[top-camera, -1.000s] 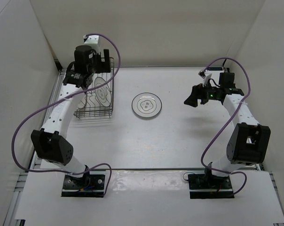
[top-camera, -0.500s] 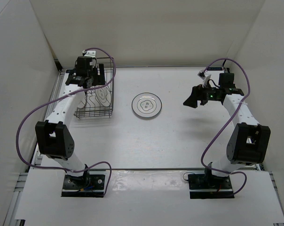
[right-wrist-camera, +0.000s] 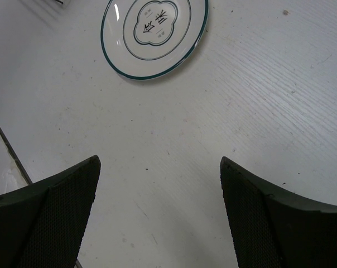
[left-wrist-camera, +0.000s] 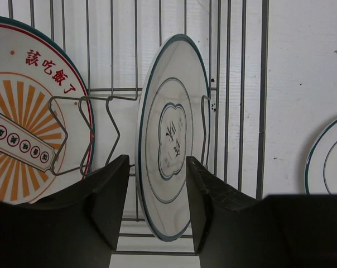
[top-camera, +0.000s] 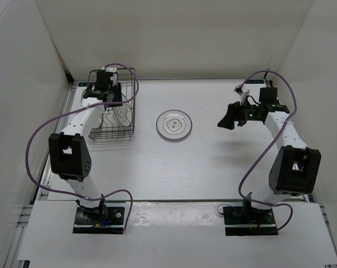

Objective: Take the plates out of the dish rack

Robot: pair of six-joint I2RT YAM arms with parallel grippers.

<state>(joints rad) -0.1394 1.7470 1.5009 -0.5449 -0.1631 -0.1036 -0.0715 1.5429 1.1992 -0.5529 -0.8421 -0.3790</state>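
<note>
In the rack (left-wrist-camera: 263,111), left tool (left-wrist-camera: 157,162) straddles white plate (left-wrist-camera: 171,134), grip unclear; right tool (right-wrist-camera: 160,162) spread.

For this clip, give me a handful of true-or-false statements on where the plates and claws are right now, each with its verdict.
1. A flat white plate lies on the table, outside the dish rack. True.
2. The dish rack holds three plates. False: it holds two, the orange sunburst plate and the standing white plate.
3. The left claw straddles the orange sunburst plate. False: its fingers sit on either side of the standing white plate.
4. The right claw is open above the table and holds nothing. True.
</note>
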